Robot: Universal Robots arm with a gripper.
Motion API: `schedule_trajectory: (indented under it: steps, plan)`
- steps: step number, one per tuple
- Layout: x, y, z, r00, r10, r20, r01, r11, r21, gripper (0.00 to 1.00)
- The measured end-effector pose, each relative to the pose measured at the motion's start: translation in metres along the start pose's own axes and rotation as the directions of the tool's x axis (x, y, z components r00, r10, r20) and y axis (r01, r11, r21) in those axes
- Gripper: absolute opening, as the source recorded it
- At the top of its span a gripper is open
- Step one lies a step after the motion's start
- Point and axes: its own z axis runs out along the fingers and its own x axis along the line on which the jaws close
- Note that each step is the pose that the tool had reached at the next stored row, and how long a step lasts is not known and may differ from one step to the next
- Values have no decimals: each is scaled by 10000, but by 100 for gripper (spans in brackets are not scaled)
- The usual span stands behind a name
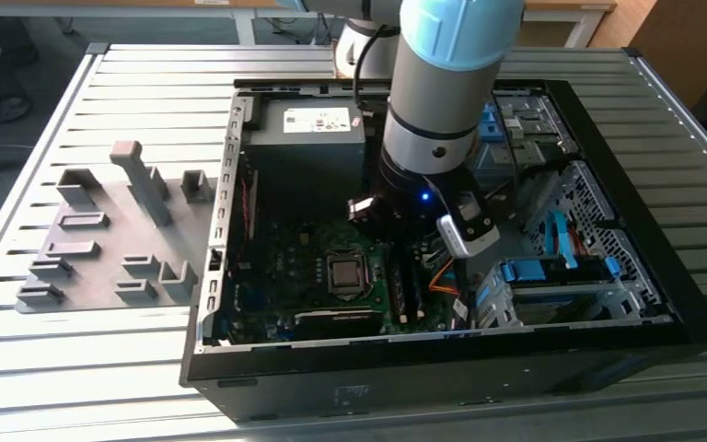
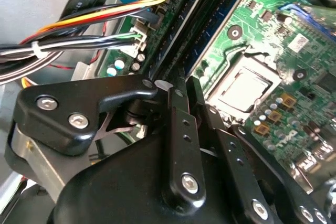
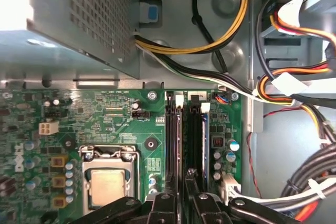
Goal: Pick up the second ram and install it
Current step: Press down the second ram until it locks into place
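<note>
My gripper point(image 1: 405, 247) reaches down inside the open PC case point(image 1: 648, 276), over the memory slots at the motherboard's point(image 1: 317, 276) edge. In the first wrist view its two black fingers point(image 3: 169, 205) stand close together, slightly open at the thin edge of the second ram point(image 3: 181, 145). This narrow strip stands on edge along one long black slot, in line with the slot's white end clips point(image 3: 178, 99). The gripper point(image 2: 186, 103) shows the same narrow stance in the second wrist view, directly above the slot rails point(image 2: 210, 19). How deep the ram sits in the slot cannot be seen.
The processor socket point(image 3: 107, 182) lies beside the slots. Yellow, black and white cable bundles point(image 3: 294, 93) hang close on the other side. A perforated metal box point(image 3: 84, 19) overhangs the board. Grey holder blocks point(image 1: 108, 239) stand on the slatted table, at the exterior view's left.
</note>
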Motion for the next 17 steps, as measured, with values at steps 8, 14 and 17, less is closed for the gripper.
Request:
schedule_trajectory:
  steps: [8,14,17]
  plan:
    - [1,-1,-122,10000,-1,-92,1,10000,2,11]
    - [1,-14,-119,10000,-2,-94,2,10000,5,11]
    - [0,-14,-94,10000,-1,-94,1,10000,4,11]
